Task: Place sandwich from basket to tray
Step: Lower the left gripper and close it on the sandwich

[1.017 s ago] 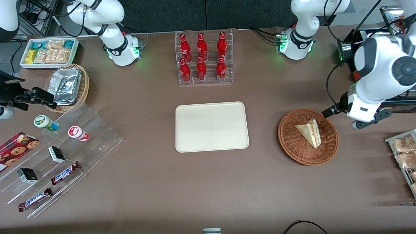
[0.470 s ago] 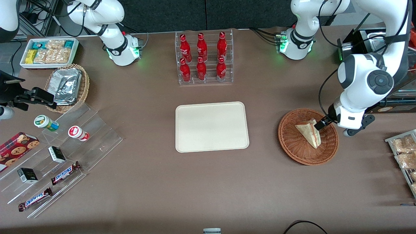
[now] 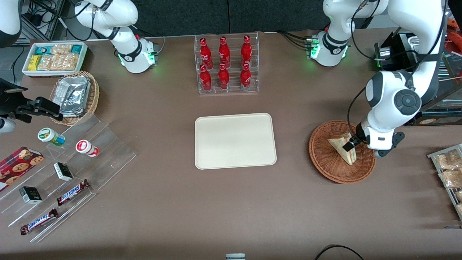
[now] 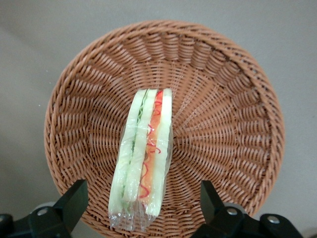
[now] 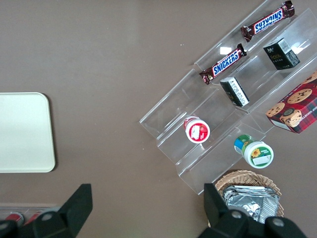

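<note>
The sandwich (image 3: 341, 148) is a plastic-wrapped white-bread wedge lying in the reddish-brown wicker basket (image 3: 325, 160) toward the working arm's end of the table. In the left wrist view its cut edge (image 4: 146, 148) shows green and red layers against the basket weave (image 4: 223, 99). My left gripper (image 3: 355, 147) hangs open just over the basket. Its two black fingers straddle one end of the sandwich (image 4: 141, 201) without touching it. The cream tray (image 3: 234, 141) sits bare at the table's middle, beside the basket.
A clear rack of red bottles (image 3: 226, 65) stands farther from the front camera than the tray. A wire rack of snack packets (image 3: 449, 169) is beside the basket at the table's end. A tan foil-packet basket (image 3: 74, 95), a white snack bin (image 3: 54, 57) and an acrylic stand (image 3: 65, 169) lie toward the parked arm's end.
My left gripper has swung from outside the basket's rim to over the sandwich, coming down toward it. The sandwich and basket have not moved.
</note>
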Action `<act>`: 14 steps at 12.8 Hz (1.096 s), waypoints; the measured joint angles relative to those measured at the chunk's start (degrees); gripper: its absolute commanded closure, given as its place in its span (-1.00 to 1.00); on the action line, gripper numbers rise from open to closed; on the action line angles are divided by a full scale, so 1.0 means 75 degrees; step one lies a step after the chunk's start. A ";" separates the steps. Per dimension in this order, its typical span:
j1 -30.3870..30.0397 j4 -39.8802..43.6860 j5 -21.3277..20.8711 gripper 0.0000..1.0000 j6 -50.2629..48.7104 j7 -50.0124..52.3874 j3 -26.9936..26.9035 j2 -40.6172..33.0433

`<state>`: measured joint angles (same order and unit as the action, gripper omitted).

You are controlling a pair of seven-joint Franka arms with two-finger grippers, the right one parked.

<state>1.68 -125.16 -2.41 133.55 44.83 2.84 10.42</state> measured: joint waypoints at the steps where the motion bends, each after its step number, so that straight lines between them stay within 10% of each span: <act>1: 0.0007 -0.0005 0.0000 -1.00 0.0000 0.0004 0.0000 0.0076; 6: 0.0033 -0.0080 0.0000 -1.00 0.0000 -0.0001 0.0003 0.0388; 7: 0.0054 -0.0082 0.0000 -0.82 0.0000 -0.0002 0.0011 0.0448; 10: 0.0143 -0.0084 0.0000 0.83 -0.0003 -0.0003 0.0017 0.0581; 14: 0.0142 -0.0084 -0.0001 1.00 -0.0105 -0.0003 0.0015 0.0596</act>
<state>2.74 -125.80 -2.41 132.77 44.81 2.95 14.89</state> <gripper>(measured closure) 0.507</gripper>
